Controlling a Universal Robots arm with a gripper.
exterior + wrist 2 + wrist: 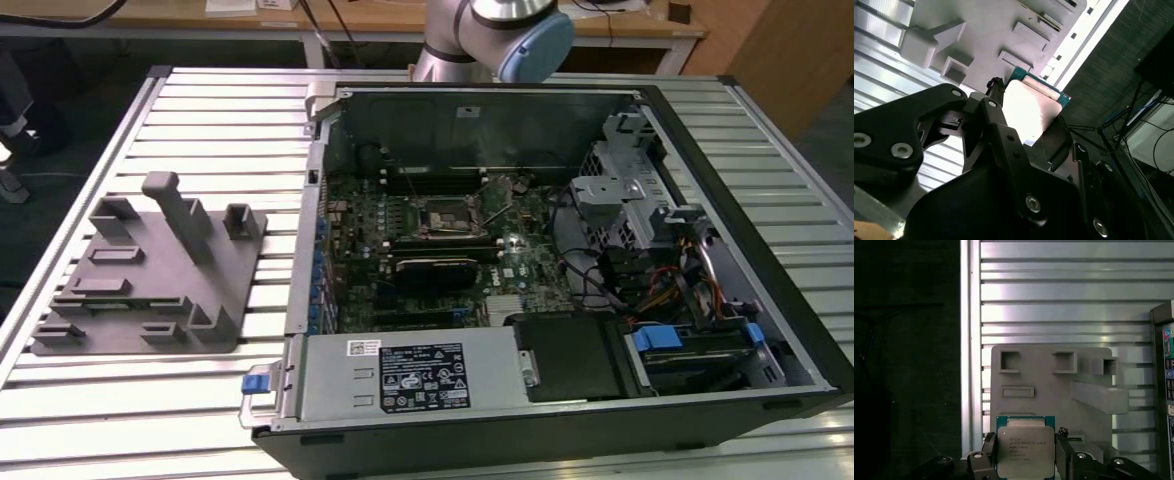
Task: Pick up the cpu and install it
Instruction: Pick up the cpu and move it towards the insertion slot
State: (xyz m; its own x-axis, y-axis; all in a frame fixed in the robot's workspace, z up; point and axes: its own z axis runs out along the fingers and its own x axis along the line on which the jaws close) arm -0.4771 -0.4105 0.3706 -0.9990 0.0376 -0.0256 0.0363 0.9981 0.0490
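We log: gripper (1026, 456) jaws closed on two opposite edges of the cpu (1025, 447), holding it | grey tray (1054, 385) lies behind | socket (445, 215) sits mid-frame in the exterior view, with the tray at the exterior view's left.

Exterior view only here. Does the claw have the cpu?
Observer: Yes. In the first wrist view the claw is shut on the cpu, gripping two opposite edges.
Operator: Which face is toward that camera?
Observer: The silver-grey metal top, with green board edge showing past it.
Operator: What's behind it?
Observer: The grey tray, lying on the slatted table.
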